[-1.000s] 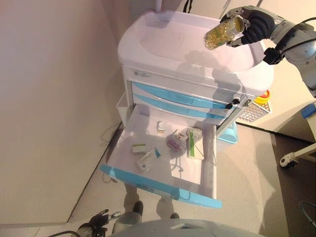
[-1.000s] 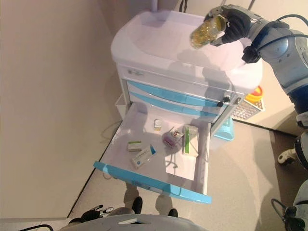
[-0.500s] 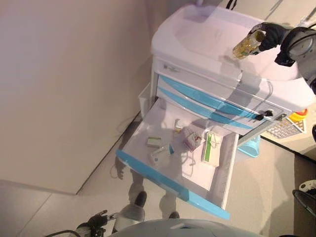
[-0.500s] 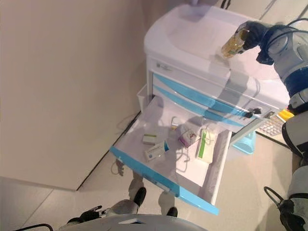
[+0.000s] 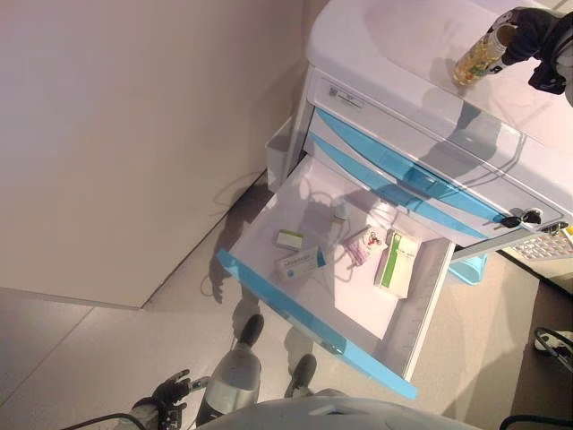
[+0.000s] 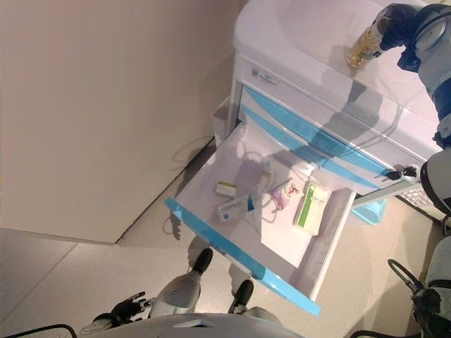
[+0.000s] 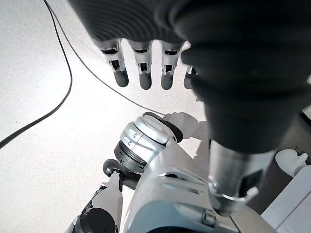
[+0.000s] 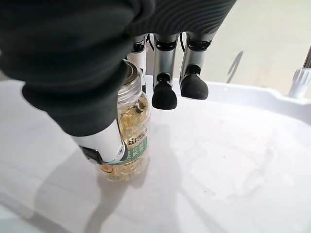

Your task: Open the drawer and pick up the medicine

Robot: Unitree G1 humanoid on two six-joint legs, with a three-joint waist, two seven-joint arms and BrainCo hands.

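Observation:
My right hand [image 5: 535, 31] is shut on a clear medicine bottle [image 5: 479, 58] full of yellow capsules. In the right wrist view the thumb [image 8: 97, 141] and one finger pinch the bottle [image 8: 127, 141], which stands upright with its base on or just above the white cart top [image 8: 233, 160]. The lowest blue-fronted drawer [image 5: 304, 318] is pulled fully open. In it lie a green-and-white box [image 5: 398, 262], a blue-and-white box [image 5: 300, 262], a small box [image 5: 288, 238] and a pink packet [image 5: 364, 244]. My left hand [image 5: 168, 392] hangs low near the floor, fingers [image 7: 145, 73] straight, empty.
The cart [image 5: 403, 45] has two shut blue drawers [image 5: 394, 175] above the open one, with keys [image 5: 517, 219] at its right corner. A white side bin [image 5: 279, 152] hangs on its left, next to the wall [image 5: 134, 134]. A wire basket [image 5: 560, 244] is on its right.
The camera has moved, shifting the cart right in the picture. My right hand has lowered the bottle from tilted in the air to upright at the cart top.

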